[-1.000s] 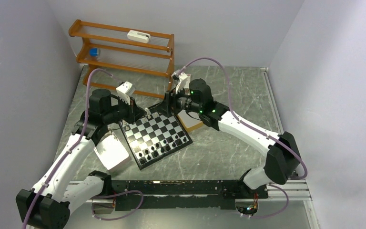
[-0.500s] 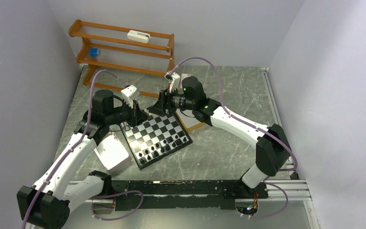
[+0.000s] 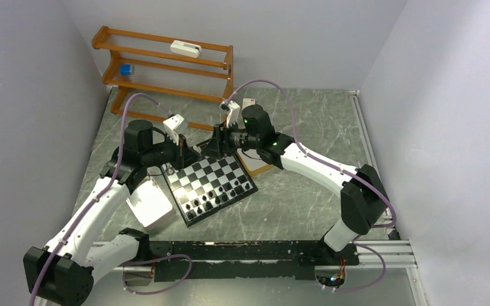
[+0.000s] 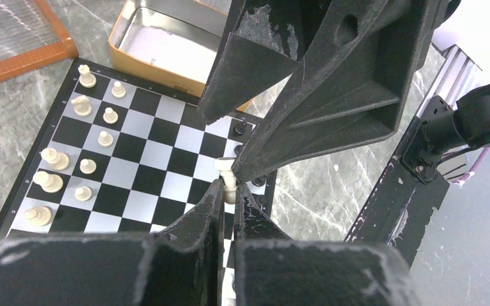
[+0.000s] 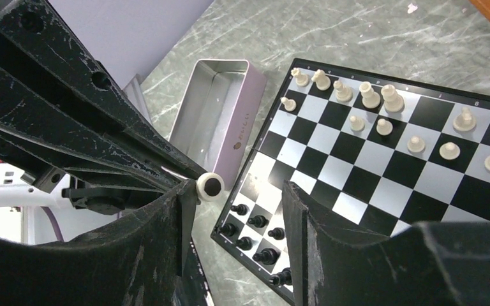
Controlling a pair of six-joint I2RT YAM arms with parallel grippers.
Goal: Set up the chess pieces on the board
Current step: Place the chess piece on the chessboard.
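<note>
The grey marbled worktop [image 3: 306,127] carries everything. At its far left corner lies a wooden rack [image 3: 166,64]. The two white arms reach from the near edge toward the middle, and their ends meet above the far edge of the board [image 3: 207,175].

The board lies in the middle of the worktop, turned at an angle, so that one corner points to the near side. A pale metal tin [image 3: 150,204] lies at its left side, touching or almost touching the border. An orange tin [image 3: 259,167] lies at its right side, near the far right corner.

The right tool [image 5: 237,190] has its two fingers clearly apart, and the left tool's piece is between the pads. The left tool [image 4: 228,188] has its fingers pressed together on one cream piece [image 5: 211,185], which it holds above the board. In the right wrist view the round base of this piece faces the camera. It is just beside the inner face of one finger of the right tool; I cannot tell if it touches.

The black pieces [image 3: 220,194] stand in two rows along the near side of the board. The other cream pieces [image 4: 105,137] stand in two rows along the far side, each on its own square.
</note>
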